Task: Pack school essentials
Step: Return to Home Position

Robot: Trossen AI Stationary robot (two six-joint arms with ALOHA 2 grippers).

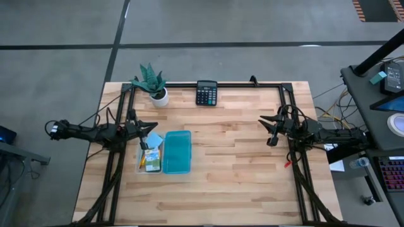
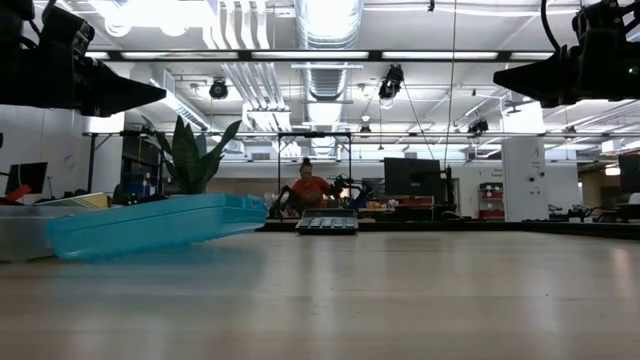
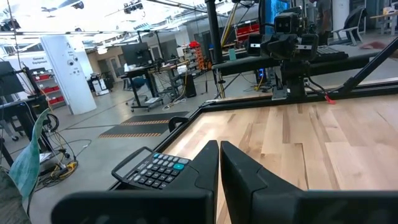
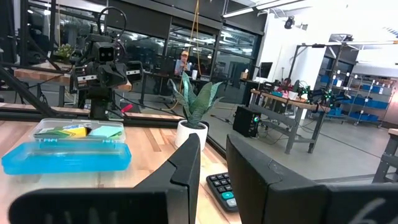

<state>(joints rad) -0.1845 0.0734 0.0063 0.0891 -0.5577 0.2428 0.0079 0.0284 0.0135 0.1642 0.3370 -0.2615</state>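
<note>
Packing looks done: the stationery (image 1: 151, 160) lies in the box (image 1: 141, 166), its lid (image 1: 177, 152) open beside it and perhaps left to close, while the left claw (image 1: 153, 128), fingers together, hangs above the box and the right claw (image 1: 269, 130), fingers apart, well away from it.

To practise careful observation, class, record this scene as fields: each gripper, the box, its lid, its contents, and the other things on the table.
Left gripper: shut, empty, raised by the box's far end
Right gripper: open, empty, raised over the table's right side
Clear box: open, on the left part
Teal lid: swung out beside the box, tilted
Stationery: inside the box
Plant: far edge, upright, white pot
Calculator: far edge, right of the plant
</note>
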